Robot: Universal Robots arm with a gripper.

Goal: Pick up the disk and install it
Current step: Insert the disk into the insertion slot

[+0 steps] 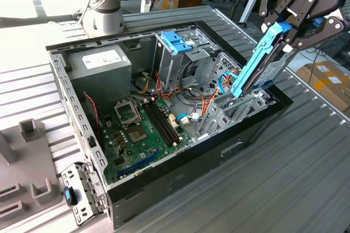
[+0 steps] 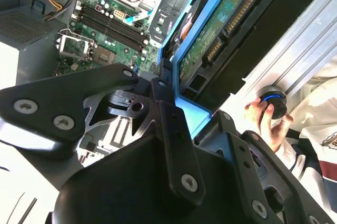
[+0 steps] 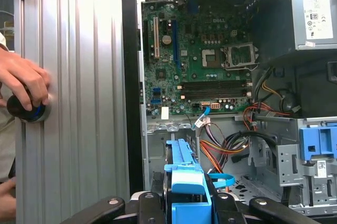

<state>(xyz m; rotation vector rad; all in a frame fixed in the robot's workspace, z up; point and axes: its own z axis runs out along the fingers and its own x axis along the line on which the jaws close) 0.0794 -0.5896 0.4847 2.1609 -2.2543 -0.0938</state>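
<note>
Pick-up looks done: the fingers (image 1: 311,33) are clamped on the disk (image 1: 260,63), which hangs tilted over the open computer case (image 1: 219,156), not yet seated inside it.

A ribbed metal table (image 1: 306,189) carries the open computer case (image 1: 219,151) and a grey fixture (image 1: 33,162)

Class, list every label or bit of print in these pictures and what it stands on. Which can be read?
Sticker on the power supply: too small to read.
Sticker on the drive cage: too small to read.
Printing on the motherboard: too small to read.
White lettering on the gripper, which holds the disk: a maker's name only.
</note>
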